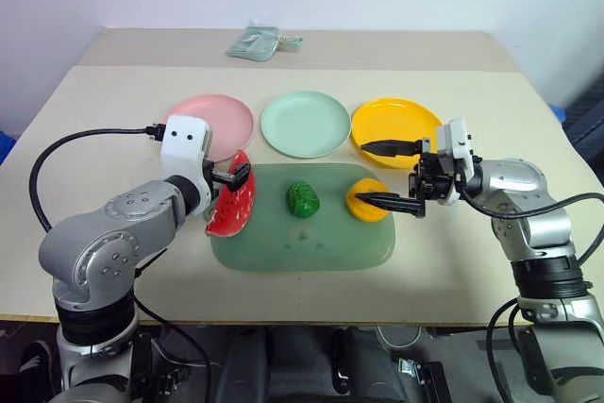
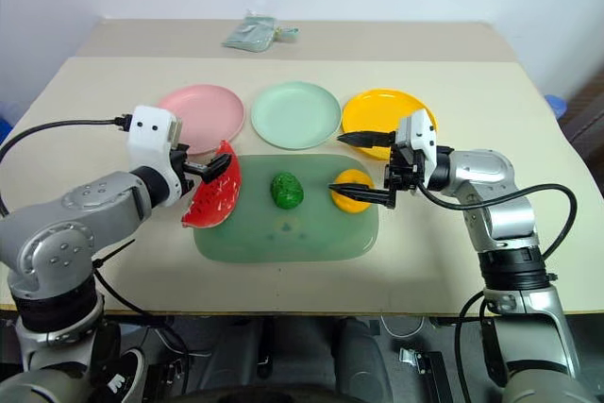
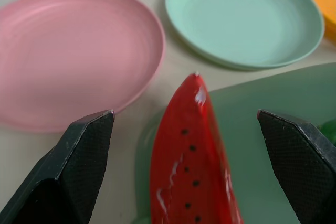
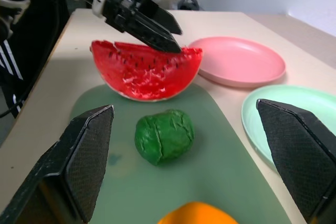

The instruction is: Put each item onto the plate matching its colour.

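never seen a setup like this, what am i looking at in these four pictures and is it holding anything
This is a two-armed robot. Two pictures look down from its head; the other two come from cameras on its wrists. On the table lie a pink plate, a mint plate and a yellow plate, with a green mat in front. On the mat sit a toy watermelon wedge, a green vegetable and an orange fruit. The left gripper is open around the wedge; the right gripper is open over the orange. Nothing is held.
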Motion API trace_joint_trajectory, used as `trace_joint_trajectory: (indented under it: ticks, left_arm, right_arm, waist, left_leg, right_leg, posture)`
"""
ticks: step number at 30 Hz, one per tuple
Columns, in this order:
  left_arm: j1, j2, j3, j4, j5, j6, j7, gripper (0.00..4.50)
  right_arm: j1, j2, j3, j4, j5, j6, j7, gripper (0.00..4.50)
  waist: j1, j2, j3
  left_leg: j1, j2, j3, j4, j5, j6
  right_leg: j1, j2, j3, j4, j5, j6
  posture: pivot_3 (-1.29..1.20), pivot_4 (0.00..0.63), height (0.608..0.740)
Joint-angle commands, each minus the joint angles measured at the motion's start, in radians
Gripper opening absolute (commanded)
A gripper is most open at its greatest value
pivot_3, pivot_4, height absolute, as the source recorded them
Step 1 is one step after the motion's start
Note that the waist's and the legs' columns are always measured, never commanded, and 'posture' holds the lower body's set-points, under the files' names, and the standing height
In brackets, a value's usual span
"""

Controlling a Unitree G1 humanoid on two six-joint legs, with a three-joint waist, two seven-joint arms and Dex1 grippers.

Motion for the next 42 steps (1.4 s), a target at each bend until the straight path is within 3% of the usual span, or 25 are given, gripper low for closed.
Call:
trace_joint_trajectory:
  ticks: [1,11,14,20,34,38,42]
  left_arm:
    - [0.001,-0.018,-0.008,-0.031,0.025,0.021,-0.009,4.5]
    - [0.07,0.018,-0.1,-0.076,0.106,0.006,-0.072,4.5]
    - [0.075,0.012,-0.109,-0.074,0.127,-0.012,-0.088,3.59]
    - [0.064,0.026,-0.129,-0.063,0.169,-0.041,-0.124,0.72]
    - [-0.122,0.094,-0.121,0.096,0.268,-0.194,-0.245,0.72]
    - [-0.178,0.143,-0.156,0.321,0.38,-0.451,-0.314,0.72]
    - [-0.255,0.121,-0.183,0.616,0.467,-0.718,-0.383,0.72]
  right_arm:
    - [0.006,-0.009,-0.03,-0.031,0.009,-0.017,-0.009,4.45]
    - [0.008,-0.013,-0.031,-0.009,0.005,-0.034,-0.01,4.45]
    - [-0.002,-0.009,-0.028,0.006,0.002,-0.04,-0.012,4.5]
    - [-0.007,-0.007,-0.021,0.019,-0.006,-0.053,-0.014,4.5]
    - [-0.027,0.014,-0.03,0.0,0.001,-0.053,-0.048,4.5]
    - [-0.078,0.067,-0.038,0.016,-0.022,-0.095,-0.13,4.5]
    - [-0.108,0.111,-0.024,0.044,-0.058,-0.126,-0.192,4.5]
  waist:
    - [0.0,0.0,0.0]
    - [-0.001,0.0,0.0]
    - [0.0,0.0,0.0]
    - [-0.001,0.0,0.0]
    - [-0.001,0.0,0.0]
    - [-0.003,0.0,0.0]
    - [0.003,0.0,0.0]
  left_leg:
    - [0.0,0.0,0.0,0.0,0.0,0.0]
    - [0.0,0.0,0.0,0.0,0.0,0.0]
    - [0.0,0.0,0.0,0.0,0.0,0.0]
    - [0.0,0.0,0.0,0.0,0.0,0.0]
    - [0.0,0.0,0.0,0.0,0.0,0.0]
    - [0.0,0.0,0.0,0.0,0.0,0.0]
    - [0.0,0.0,0.001,0.0,0.0,0.0]
  right_leg:
    - [0.0,0.0,0.0,0.0,0.0,0.0]
    - [0.0,0.0,0.0,0.0,0.0,0.0]
    - [0.0,0.0,0.0,0.0,0.0,0.0]
    - [0.0,0.0,0.0,0.0,0.0,0.0]
    - [0.0,0.0,0.0,0.0,0.0,0.0]
    - [-0.001,0.0,0.0,0.0,0.0,0.0]
    - [-0.001,0.0,0.0,0.0,0.0,0.0]
  posture:
    - [0.0,0.15,0.74]
    - [0.0,0.15,0.74]
    - [0.0,0.15,0.74]
    - [0.0,0.15,0.74]
    - [0.0,0.15,0.74]
    - [0.0,0.15,0.74]
    - [0.0,0.15,0.74]
